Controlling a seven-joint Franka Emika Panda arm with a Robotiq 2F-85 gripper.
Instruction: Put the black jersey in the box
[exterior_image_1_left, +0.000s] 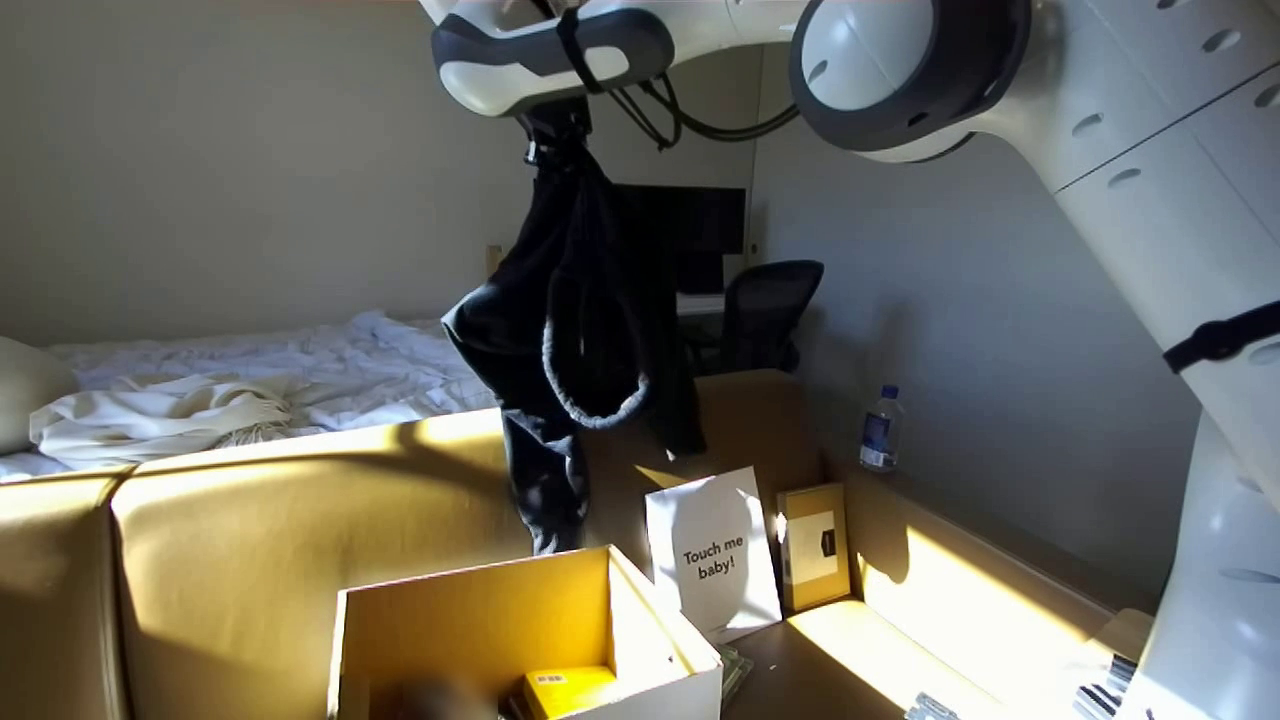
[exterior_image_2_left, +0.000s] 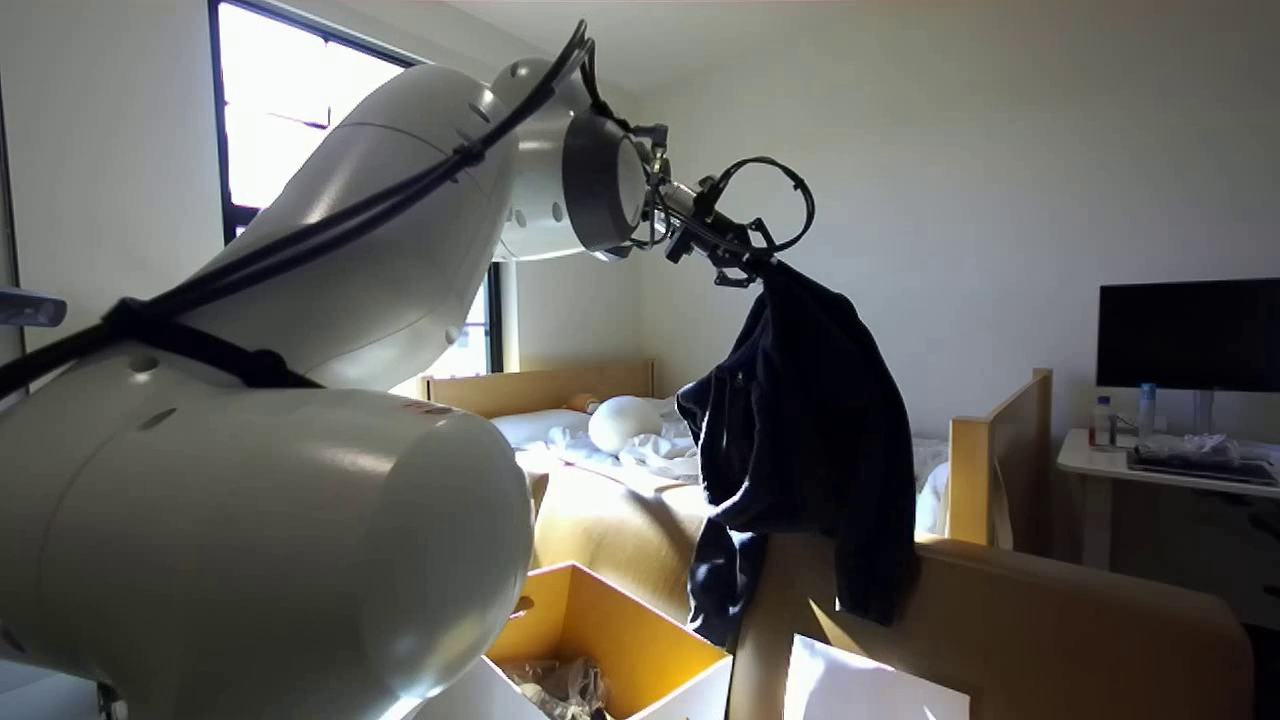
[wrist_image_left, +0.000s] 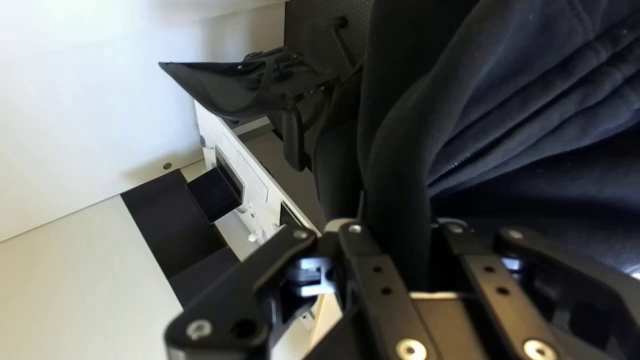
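Observation:
The black jersey (exterior_image_1_left: 620, 240) hangs in the air from my gripper (exterior_image_1_left: 557, 150), one sleeve reaching low. It also hangs in an exterior view (exterior_image_2_left: 825, 420) and fills the right of the wrist view (wrist_image_left: 510, 120). My gripper, also seen in an exterior view (exterior_image_2_left: 755, 270), is closed around bunched cloth; in the wrist view the fabric runs between the fingers (wrist_image_left: 400, 230). The open white box with yellow-brown inner walls (exterior_image_1_left: 480, 615) stands below on the sofa, also seen in an exterior view (exterior_image_2_left: 635, 640). The low sleeve end meets its back rim in view; I cannot tell whether they touch.
The box holds a yellow packet (exterior_image_1_left: 570, 690) and clear plastic wrap (exterior_image_2_left: 565, 685). A tan sofa backrest (exterior_image_1_left: 310, 500) stands behind it. A white sign (exterior_image_1_left: 715, 560), a framed card (exterior_image_1_left: 815, 545) and a bottle (exterior_image_1_left: 880, 430) are beside it. A bed (exterior_image_1_left: 340, 370) lies beyond.

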